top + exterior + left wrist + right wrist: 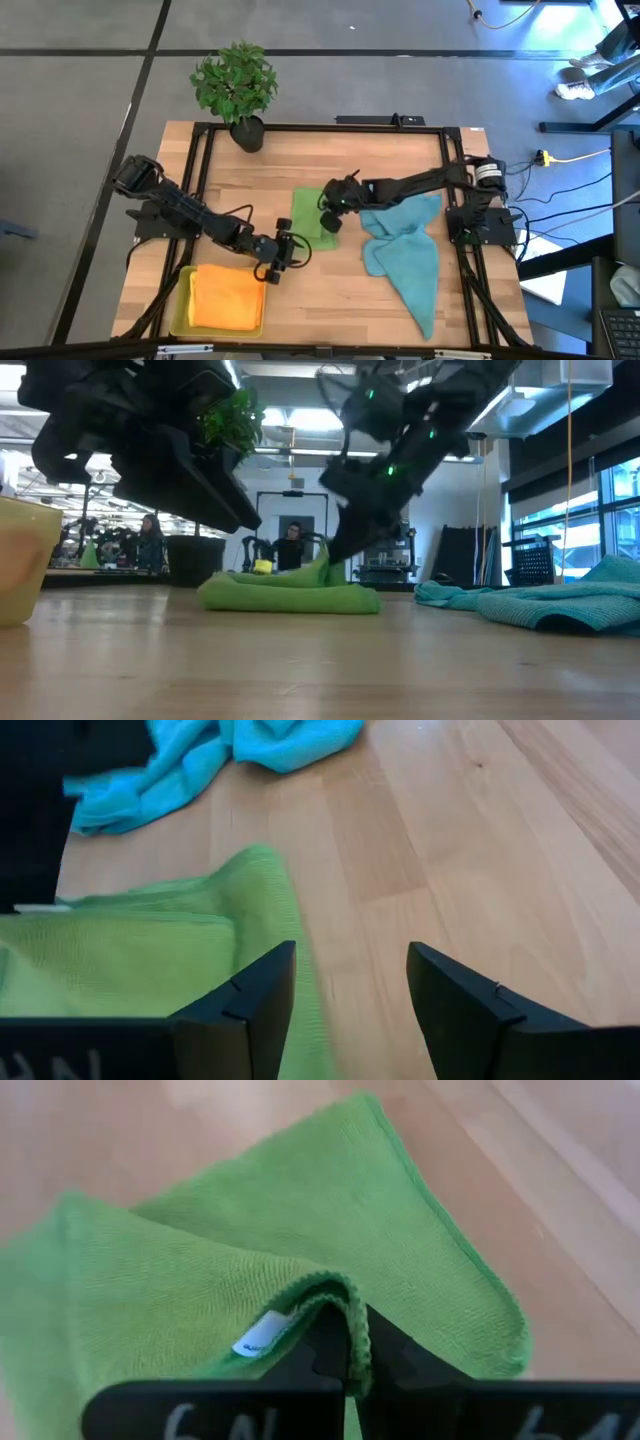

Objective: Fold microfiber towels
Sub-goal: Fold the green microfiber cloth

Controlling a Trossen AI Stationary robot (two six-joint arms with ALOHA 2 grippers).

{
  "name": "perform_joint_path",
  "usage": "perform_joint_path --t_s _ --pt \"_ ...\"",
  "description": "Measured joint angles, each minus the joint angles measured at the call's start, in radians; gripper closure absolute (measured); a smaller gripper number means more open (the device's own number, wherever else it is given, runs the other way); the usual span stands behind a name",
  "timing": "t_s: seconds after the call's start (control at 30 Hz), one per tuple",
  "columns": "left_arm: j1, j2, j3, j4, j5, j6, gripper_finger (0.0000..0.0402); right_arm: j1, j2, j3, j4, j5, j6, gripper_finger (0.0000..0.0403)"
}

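Observation:
A green towel [310,214] lies folded on the middle of the table, and it also shows in the low view [290,596]. My right gripper [330,222] is shut on its far right part. My left gripper [289,249] is open and empty just near-left of the green towel [150,960], a little above the table. A teal-blue towel lies crumpled to the right. An orange towel [228,297] lies in the yellow tray [180,312]. No yellow towel shows. My right gripper pinches a rolled-over fold at the green towel's edge [338,1292] between its two fingers, beside a white label [258,1336]. More than one layer is in the hold. The fingers slant down from the table's right. That part is raised [322,568]; the rest lies on the table.
A potted plant [237,85] stands at the table's far left. The yellow tray sits at the near left corner, and it also shows in the low view [20,560]. Bare wood lies between the green towel and the near edge. People sit in the room beyond [290,545].

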Motion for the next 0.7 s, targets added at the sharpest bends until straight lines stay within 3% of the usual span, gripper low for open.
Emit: perform_joint_path --t_s 0.37,0.63,0.7 --pt "-0.002 0.000 0.000 -0.037 0.002 -0.022 0.0217 -0.061 0.081 0.000 0.017 0.000 0.002 0.0398" --pt "-0.002 0.000 0.000 -0.055 0.003 -0.035 0.0217 0.007 0.021 0.000 0.009 -0.016 0.012 0.0398" --pt "-0.002 0.000 0.000 -0.054 0.003 -0.035 0.0217 0.034 -0.003 0.000 -0.005 0.026 0.028 0.0398"
